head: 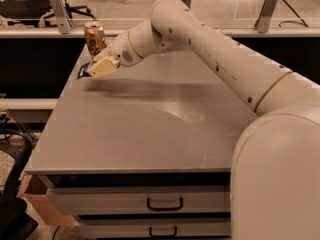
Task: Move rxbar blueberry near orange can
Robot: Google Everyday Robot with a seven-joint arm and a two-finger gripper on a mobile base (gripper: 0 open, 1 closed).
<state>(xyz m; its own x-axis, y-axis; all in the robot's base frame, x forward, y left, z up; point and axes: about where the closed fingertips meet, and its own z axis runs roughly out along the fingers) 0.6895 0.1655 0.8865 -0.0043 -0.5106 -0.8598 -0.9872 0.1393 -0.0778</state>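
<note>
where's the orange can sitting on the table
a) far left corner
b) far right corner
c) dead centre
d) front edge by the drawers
a: the orange can stands upright at the far left corner of the table, just behind the gripper, which hangs low there with the rxbar blueberry at its tip.

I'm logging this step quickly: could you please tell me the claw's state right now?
Claw: opening to release the rxbar blueberry, close to the orange can.
</note>
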